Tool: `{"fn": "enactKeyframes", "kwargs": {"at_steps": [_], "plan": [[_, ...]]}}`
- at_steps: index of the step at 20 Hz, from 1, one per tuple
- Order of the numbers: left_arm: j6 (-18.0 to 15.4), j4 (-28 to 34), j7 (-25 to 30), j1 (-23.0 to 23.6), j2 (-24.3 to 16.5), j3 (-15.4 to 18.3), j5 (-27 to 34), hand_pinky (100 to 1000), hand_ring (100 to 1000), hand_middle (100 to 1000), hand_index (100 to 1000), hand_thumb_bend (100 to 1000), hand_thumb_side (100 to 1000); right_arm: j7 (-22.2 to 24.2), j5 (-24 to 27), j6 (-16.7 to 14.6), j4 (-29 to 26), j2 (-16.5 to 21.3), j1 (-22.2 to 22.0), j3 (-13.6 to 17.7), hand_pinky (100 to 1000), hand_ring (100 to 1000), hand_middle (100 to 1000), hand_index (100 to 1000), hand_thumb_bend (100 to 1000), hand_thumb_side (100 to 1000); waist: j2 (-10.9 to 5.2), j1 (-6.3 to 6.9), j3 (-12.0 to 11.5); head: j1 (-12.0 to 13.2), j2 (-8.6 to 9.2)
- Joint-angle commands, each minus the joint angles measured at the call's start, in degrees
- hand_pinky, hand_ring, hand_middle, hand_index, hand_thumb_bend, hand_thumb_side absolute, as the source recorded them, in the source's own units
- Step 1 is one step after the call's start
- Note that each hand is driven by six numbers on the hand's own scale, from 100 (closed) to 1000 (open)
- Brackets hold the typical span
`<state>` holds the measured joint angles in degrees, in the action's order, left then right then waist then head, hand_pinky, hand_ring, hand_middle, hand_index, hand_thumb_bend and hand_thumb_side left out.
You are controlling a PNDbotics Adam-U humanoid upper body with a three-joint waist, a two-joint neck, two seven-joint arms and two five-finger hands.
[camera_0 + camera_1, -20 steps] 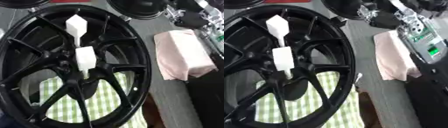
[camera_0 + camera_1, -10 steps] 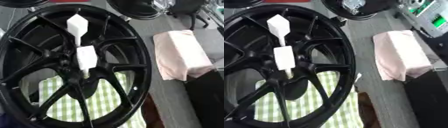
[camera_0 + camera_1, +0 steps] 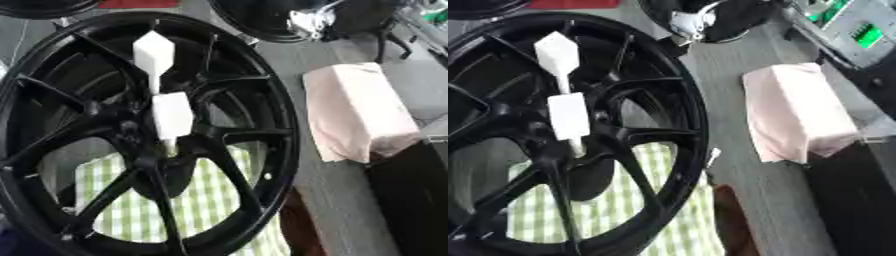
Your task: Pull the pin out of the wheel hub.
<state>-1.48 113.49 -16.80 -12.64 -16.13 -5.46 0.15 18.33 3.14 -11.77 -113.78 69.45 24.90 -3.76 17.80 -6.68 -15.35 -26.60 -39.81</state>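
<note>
A big black spoked wheel hub (image 3: 262, 135) fills the left and middle of both views. Two white pins stand near its centre: each is a thin stem with a white block at its top end. Nothing touches the pins. A grey part with green lights, which looks like my right hand (image 3: 846, 27), shows at the top right corner, far from the pins. My left hand shows in neither view.
A green and white checked cloth (image 3: 131, 210) lies under the hub. A folded pink cloth (image 3: 359, 112) lies to its right on the grey table (image 3: 337, 200). A dark block (image 3: 413, 200) stands at the lower right. Another black wheel (image 3: 710, 22) sits at the back.
The grey part with green lights has moved from beside the pink cloth up to the top right corner. The pins and hub have not moved.
</note>
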Motion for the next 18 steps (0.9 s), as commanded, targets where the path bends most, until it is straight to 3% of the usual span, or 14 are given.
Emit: {"fn": "enactKeyframes", "kwargs": {"at_steps": [1, 9, 18], "plan": [[-0.07, 1.1, 0.39, -0.1, -1.42, -0.12, 0.44, 899, 738, 619, 798, 187, 708, 1.83, -1.8, -0.64, -0.81, 2.84, 1.98, -2.12, 885, 948, 649, 773, 100, 473, -2.2, 0.35, 0.34, -0.72, -0.62], [0.21, 1.1, -0.29, 2.94, -2.65, 0.97, 0.12, 898, 739, 619, 797, 189, 703, 8.51, -1.63, 2.05, -0.81, -5.54, 9.45, -8.72, 897, 981, 670, 784, 100, 503, -5.19, 0.65, 2.66, 0.36, -4.06], [0.39, 1.1, -1.23, 4.23, -2.7, 1.74, -0.68, 900, 744, 625, 799, 192, 705, 12.19, -3.27, 4.96, -0.81, -13.04, 14.08, -12.13, 904, 997, 669, 788, 100, 505, -6.06, 0.41, 4.16, 1.87, -4.31]]}}
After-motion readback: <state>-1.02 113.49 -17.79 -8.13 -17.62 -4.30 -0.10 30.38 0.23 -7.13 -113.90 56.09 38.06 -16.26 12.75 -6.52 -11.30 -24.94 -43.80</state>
